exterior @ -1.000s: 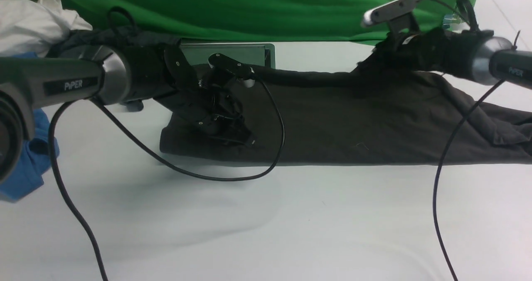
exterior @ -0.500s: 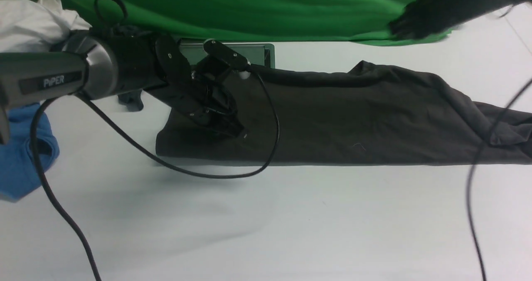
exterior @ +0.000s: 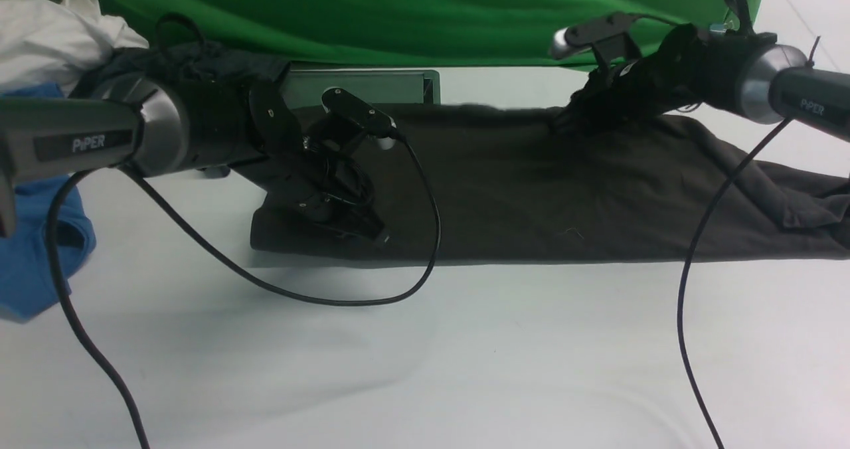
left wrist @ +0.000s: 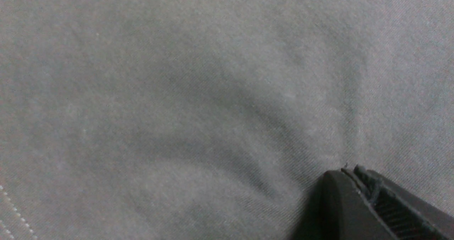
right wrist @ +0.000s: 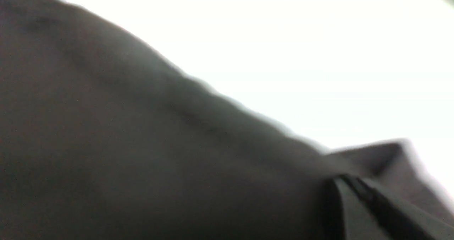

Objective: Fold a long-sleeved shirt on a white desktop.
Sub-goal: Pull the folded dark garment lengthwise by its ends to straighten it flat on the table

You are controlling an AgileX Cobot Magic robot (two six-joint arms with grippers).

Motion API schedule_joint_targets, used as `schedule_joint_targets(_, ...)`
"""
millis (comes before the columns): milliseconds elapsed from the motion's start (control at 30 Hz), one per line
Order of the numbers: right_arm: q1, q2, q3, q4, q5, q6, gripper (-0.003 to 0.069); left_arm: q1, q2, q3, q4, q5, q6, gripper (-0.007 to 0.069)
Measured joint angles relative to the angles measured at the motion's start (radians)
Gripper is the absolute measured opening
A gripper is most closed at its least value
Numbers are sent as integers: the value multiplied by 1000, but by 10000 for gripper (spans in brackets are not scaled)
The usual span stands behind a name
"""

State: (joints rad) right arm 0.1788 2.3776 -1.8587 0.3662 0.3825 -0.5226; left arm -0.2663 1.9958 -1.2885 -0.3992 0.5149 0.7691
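The long-sleeved shirt (exterior: 531, 196) lies as a long dark brown-black band across the white desktop (exterior: 465, 356). Its label and chest print are hidden. My left gripper (exterior: 382, 236) points down onto the shirt's left end. In the left wrist view its fingers are pressed together (left wrist: 349, 169), and creases in the knit (left wrist: 177, 91) run to the tip. My right gripper (exterior: 558, 122) sits at the shirt's far edge, right of centre. The blurred right wrist view shows it shut (right wrist: 340, 178), with a fold of the shirt (right wrist: 106, 144) at its tip and the desktop (right wrist: 283, 37) beyond.
A grey-green metal panel (exterior: 372, 84) lies behind the shirt under the green backdrop (exterior: 398, 10). A blue shirt (exterior: 33, 263), white cloth (exterior: 46, 37) and a dark garment (exterior: 199, 54) are piled at the far left. Black cables (exterior: 425, 236) (exterior: 690, 269) hang from both wrists.
The right arm swung up and away from the raised far edge, then came back down onto it further left. That edge now lies flatter. The left gripper shifted slightly left.
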Motion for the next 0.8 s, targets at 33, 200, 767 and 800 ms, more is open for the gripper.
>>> schedule_joint_targets(33,-5,-1,0,0,-20,1,22,0,0,0,0,0,0,17)
schedule_joint_targets(200,-49,-62,-2,-7,-8,14,59,0,0,0,7,0,-1,17)
schedule_joint_targets(767,-161,-718,611,-182,355,175,94,-1,-91,1,-10,4,12,17)
schedule_joint_targets(800,-161,-727,645,-182,334,175,96,-3,-101,1,-15,4,20,17)
